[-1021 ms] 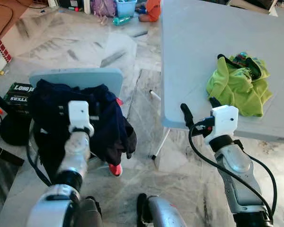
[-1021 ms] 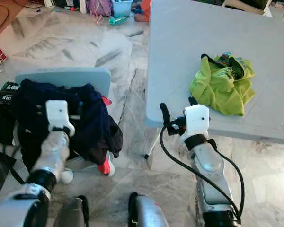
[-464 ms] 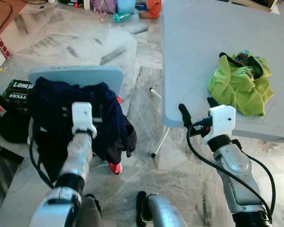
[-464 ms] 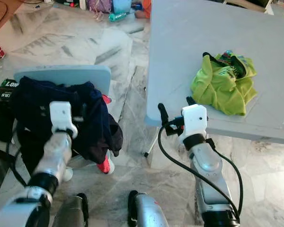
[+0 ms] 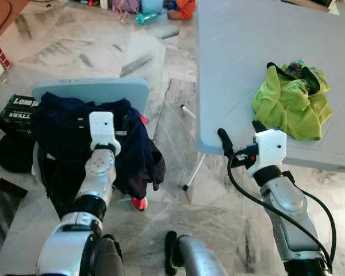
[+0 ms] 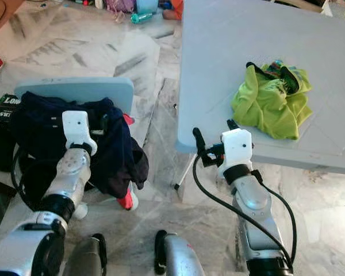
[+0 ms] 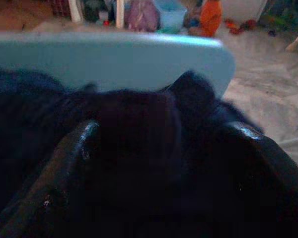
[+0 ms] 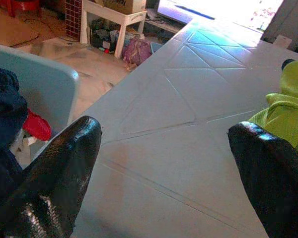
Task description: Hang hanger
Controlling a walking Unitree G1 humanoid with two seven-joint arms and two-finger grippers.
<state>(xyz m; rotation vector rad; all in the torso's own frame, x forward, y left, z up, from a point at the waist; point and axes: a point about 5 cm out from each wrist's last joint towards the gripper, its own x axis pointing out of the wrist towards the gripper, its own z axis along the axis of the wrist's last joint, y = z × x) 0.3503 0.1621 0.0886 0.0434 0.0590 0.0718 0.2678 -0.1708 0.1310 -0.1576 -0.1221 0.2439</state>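
On a marble floor [image 5: 103, 52] beside the grey bench [image 5: 247, 52], the left tool [image 7: 164, 163], spread wide, has closed in on the dark clothes [image 5: 63, 126] on the chair [image 5: 92, 91]; right tool [image 8: 164, 163] hovers open; hanger unseen.

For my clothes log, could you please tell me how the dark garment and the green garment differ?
The dark navy garment hangs draped over the pale blue chair, trailing down; the lime green garment lies bunched on the grey table. The left gripper is over the navy one; the right gripper is beside the green. Both are crumpled.
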